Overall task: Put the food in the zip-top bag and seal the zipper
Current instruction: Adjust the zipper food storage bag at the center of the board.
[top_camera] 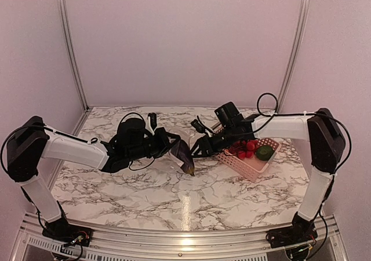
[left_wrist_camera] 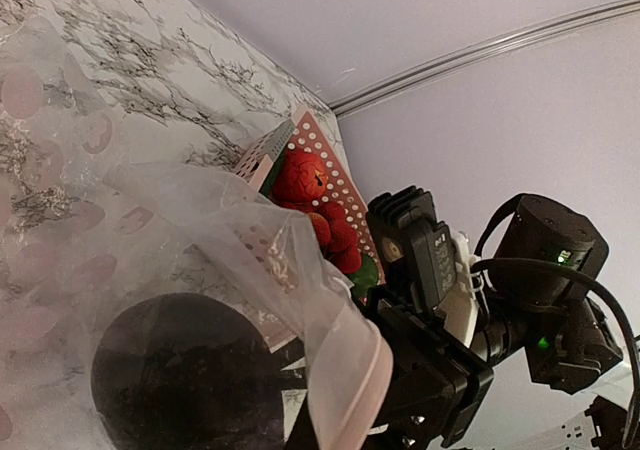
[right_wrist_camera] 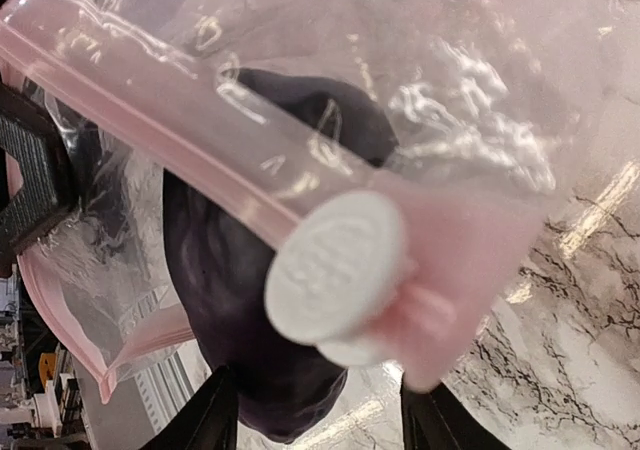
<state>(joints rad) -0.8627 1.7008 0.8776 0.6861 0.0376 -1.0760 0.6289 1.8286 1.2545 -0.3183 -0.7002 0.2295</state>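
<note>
Above the middle of the marbled counter (top_camera: 145, 191), your left jaws pinch the clear crinkly zip-top bag (top_camera: 184, 152), with the dark purple eggplant (right_wrist_camera: 240, 300) inside. Your right jaws stand apart at its mouth. The red round fruits (top_camera: 243, 148) and round green piece (top_camera: 265, 152) remain in the pink perforated basket (top_camera: 248, 168), and the pinkish zipper strip (right_wrist_camera: 150, 135) is unsealed.

Left hand (top_camera: 170, 147) clamped, right hand (top_camera: 197, 149) parted (both inward)
</note>
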